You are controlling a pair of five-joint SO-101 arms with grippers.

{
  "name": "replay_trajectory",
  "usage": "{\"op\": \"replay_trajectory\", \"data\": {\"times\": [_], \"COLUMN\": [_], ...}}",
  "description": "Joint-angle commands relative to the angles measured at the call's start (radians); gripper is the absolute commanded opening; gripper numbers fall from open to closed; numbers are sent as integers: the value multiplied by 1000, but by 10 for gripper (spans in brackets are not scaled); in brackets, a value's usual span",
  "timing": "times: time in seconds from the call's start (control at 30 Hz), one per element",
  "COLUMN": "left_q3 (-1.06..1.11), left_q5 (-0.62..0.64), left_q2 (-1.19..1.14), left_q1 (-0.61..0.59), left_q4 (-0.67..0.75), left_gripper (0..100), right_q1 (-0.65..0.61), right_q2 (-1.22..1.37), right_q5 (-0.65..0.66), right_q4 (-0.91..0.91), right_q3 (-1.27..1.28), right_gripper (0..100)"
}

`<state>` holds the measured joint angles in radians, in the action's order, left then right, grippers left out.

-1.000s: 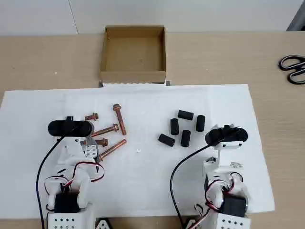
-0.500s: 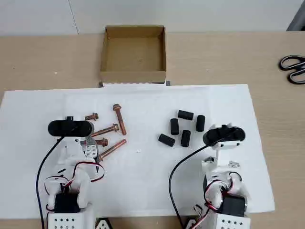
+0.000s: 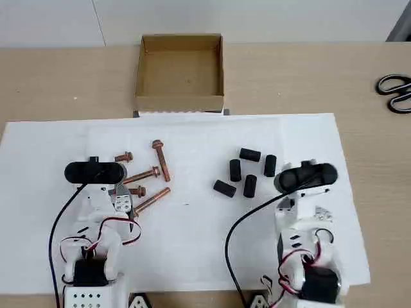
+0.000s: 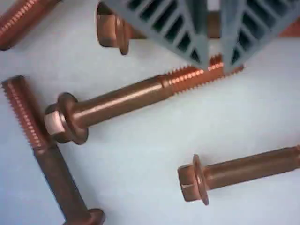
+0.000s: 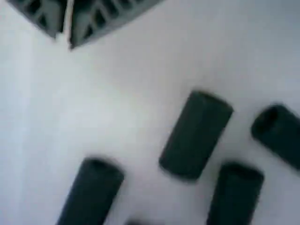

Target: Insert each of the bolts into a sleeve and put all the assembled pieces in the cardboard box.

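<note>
The left tool (image 4: 214, 58), fingers together, hangs over the threaded end of one of five copper bolts (image 3: 142, 174) on the white paper (image 3: 192, 237). The right tool (image 5: 67, 40), also together, sits just right of the black sleeves (image 3: 235, 170). The cardboard box (image 3: 180, 102) lies beyond.

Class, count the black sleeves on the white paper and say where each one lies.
5, in one cluster on the white paper: far sleeve nearest the box, right sleeve, middle sleeve, near sleeve, left sleeve. None looks hidden.
</note>
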<state>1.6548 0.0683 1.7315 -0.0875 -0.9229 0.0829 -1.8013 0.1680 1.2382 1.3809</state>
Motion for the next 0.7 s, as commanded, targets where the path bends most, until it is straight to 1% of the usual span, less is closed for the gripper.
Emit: {"op": "replay_trajectory", "data": {"times": [0.0,0.13,0.27,0.47,0.6,0.67], "left_q3": [-4,-4,-4,-4,-4,-4], "left_q5": [-2,-2,-2,-2,-2,-2], "left_q2": [9,9,9,9,9,9], "left_q1": [0,0,0,0,0,0], "left_q4": [28,28,28,28,28,28], "left_gripper": [7,7,7,7,7,7], "right_q1": [5,12,12,12,8,7], "right_q2": [-7,96,314,641,769,803], "right_q5": [17,68,72,66,64,64], "right_q4": [-16,-15,5,147,240,255], "right_q3": [-121,-222,-370,-654,-776,-799], "right_gripper": [7,7,7,7,7,7]}}
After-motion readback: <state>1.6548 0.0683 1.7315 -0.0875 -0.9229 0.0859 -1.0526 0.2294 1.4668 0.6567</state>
